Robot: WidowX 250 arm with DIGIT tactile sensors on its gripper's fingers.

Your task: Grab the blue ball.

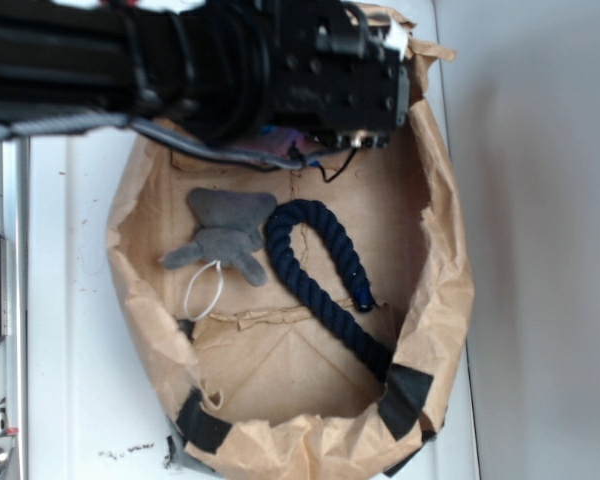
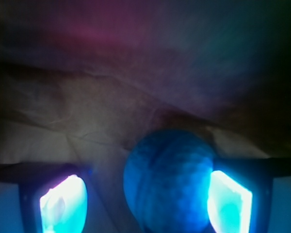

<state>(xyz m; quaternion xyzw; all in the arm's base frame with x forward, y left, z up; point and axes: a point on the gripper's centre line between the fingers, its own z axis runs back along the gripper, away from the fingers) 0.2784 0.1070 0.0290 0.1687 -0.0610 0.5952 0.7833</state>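
I see a tan-brown crumpled paper bag [image 1: 435, 300] with black tape patches [image 1: 405, 398] at its lower rim. Inside the bag, a grey plush elephant [image 1: 225, 235] carries a white string loop [image 1: 204, 290], and just right of the elephant lies a dark navy twisted rope [image 1: 315, 275]. The table [image 1: 70, 300] around the bag is white. Above the bag, the arm [image 1: 200, 60] is black. In my wrist view the blue ball [image 2: 169, 182] shows a knitted weave, between gripper [image 2: 145, 201] pads [image 2: 63, 204] glowing cyan-white.
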